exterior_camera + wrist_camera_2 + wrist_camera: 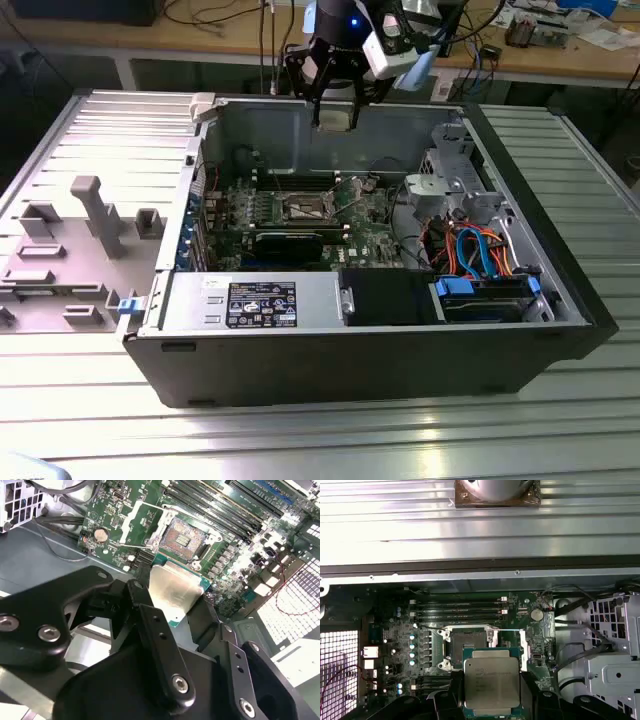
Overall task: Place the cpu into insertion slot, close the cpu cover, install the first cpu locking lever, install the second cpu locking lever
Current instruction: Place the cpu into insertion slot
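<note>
- Black two-fingered gripper (335, 105) hangs over the far wall of the open grey-and-black computer case (350, 365). It is above the rim, not down inside.
- Fingers (142, 595) are clamped on opposite edges of the cpu (491, 680), a thin square chip with a pale silvery metal face on a green backing. The chip is held flat, with its silvery face toward both wrist cameras.
- Insertion slot (467, 642), a small square socket with a dark centre and silvery rim, sits mid-board on the green motherboard (120, 510). Nothing is in it. The cpu is well apart from it, up in the air.
- Cpu cover (136, 524), a thin silvery square frame with a window, stands swung up off the socket, on the socket edge toward the pale grey metal drive cage (450, 185).
- Progress, my reading: the first step is in hand, with the chip carried but not seated. Cover closing and both locking levers are not yet done.
- Room: long dark memory slots (460, 611) run just beside one socket edge, and a long black card (290, 240) lies near the opposite edge. The raised cover takes a third side. The way down from above looks open.
</note>
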Controlling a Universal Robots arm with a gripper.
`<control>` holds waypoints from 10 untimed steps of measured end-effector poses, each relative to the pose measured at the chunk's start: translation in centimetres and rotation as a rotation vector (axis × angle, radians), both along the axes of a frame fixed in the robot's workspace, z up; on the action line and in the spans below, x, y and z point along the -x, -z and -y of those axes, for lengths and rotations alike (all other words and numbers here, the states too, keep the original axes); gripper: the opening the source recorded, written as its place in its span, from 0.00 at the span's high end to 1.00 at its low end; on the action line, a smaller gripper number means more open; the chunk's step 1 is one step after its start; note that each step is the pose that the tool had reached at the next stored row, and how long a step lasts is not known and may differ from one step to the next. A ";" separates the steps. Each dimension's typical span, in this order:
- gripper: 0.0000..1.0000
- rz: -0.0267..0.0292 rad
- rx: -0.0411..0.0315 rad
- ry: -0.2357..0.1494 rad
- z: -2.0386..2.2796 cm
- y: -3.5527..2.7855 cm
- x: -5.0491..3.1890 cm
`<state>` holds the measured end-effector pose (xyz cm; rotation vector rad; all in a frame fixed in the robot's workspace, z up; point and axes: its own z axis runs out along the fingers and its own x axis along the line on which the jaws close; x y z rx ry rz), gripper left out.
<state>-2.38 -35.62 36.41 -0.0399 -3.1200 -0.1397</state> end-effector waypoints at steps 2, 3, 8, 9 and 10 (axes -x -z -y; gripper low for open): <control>0.45 0.0000 0.0000 0.000 0.00 0.01 0.14; 0.45 -0.0001 0.0001 0.000 0.00 0.01 0.16; 0.45 -0.0001 0.0001 0.000 0.00 0.05 0.27; 0.45 0.0000 0.0000 0.000 0.00 0.07 0.29; 0.45 0.0000 0.0001 0.000 0.00 0.07 0.30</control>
